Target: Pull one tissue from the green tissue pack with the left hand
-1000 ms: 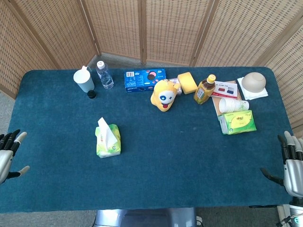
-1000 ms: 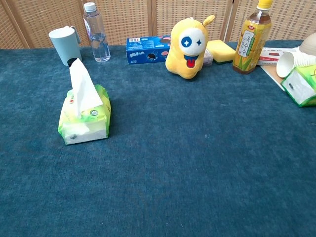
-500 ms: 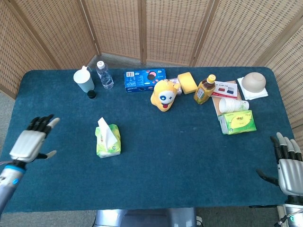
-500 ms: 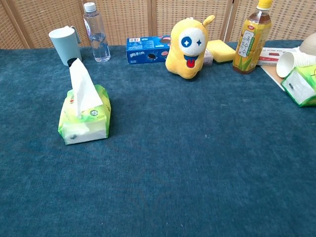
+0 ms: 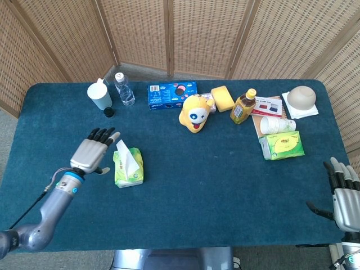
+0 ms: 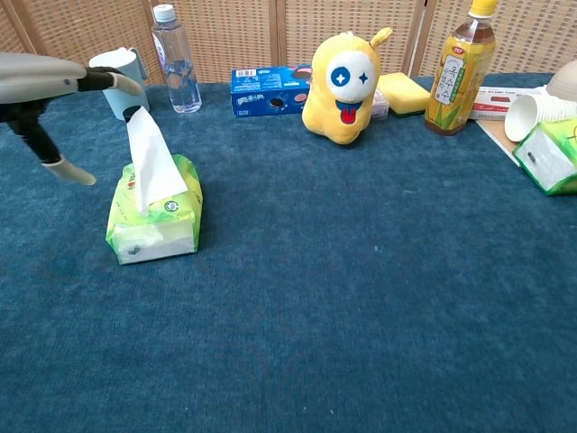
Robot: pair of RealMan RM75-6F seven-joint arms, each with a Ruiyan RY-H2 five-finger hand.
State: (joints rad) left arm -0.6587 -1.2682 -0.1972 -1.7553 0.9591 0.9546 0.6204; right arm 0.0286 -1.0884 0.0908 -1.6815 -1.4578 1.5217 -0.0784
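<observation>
The green tissue pack (image 5: 129,169) (image 6: 154,217) lies on the left half of the blue table, with a white tissue (image 5: 124,154) (image 6: 149,161) standing up out of its top. My left hand (image 5: 93,151) (image 6: 47,93) hovers just left of the pack, fingers spread and holding nothing, a small gap from the tissue. My right hand (image 5: 345,192) stays at the table's front right corner, fingers apart and empty; the chest view does not show it.
Along the back stand a pale cup (image 5: 99,95), a water bottle (image 5: 124,89), a blue biscuit box (image 5: 172,94), a yellow plush toy (image 5: 194,112), a sponge (image 5: 223,98) and a tea bottle (image 5: 243,106). A second green tissue pack (image 5: 282,145) and paper cups (image 5: 277,125) sit right.
My left hand has travelled from the table's left edge rightward and down to just beside the tissue pack. The right hand barely shifted. The pack and tissue have not moved.
</observation>
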